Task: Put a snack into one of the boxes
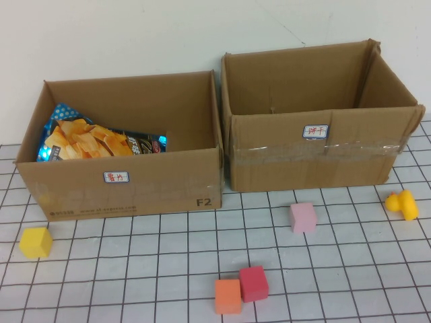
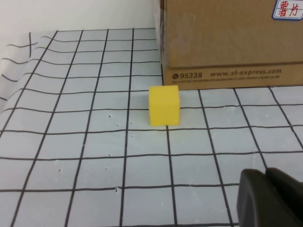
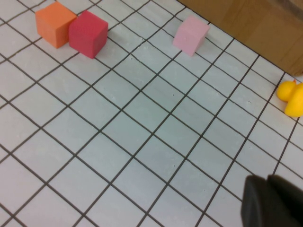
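So, chip bag (image 1: 101, 141) sits in my left box (image 1: 121, 182); left gripper (image 2: 272, 198) and right gripper (image 3: 272, 203) barely peek in, both shut and empty.

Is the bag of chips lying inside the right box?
No, the bag of chips lies inside the left box, while the right box shows only bare cardboard inside in the high view.

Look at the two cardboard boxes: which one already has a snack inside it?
The left box holds a blue bag of chips; the right box shows only bare cardboard inside. Neither gripper appears in the high view; each wrist view shows only a dark corner.
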Available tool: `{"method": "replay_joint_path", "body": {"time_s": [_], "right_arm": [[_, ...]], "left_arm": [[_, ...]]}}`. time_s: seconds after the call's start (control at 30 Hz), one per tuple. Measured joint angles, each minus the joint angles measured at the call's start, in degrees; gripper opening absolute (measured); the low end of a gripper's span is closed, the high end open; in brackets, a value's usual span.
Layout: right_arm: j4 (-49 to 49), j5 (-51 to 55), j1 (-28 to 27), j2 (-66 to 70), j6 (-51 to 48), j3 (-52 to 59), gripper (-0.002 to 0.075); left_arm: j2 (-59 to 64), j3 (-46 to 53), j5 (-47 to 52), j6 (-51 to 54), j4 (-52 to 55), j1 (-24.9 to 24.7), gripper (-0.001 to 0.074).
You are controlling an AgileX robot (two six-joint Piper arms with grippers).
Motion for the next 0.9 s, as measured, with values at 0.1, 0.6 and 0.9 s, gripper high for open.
{"method": "replay_joint_path", "body": {"time_s": [0.1,0.6,0.9], "right_arm": [[0.0,0.0,0.0,0.0,0.0,0.0,-0.0001],[0.0,0.0,0.0,0.0,0.0,0.0,-0.0001],[-0.9,-0.1,-1.3,-2.9,-0.8,0.0,-0.0001]], "left_arm": [[0.0,0.0,0.0,0.0,0.0,-1.2,-0.0001],[0.0,0.0,0.0,0.3,0.0,-2.3,-0.0001],[0.0,0.0,0.0,0.3,0.0,-2.3,-0.0001]]}}
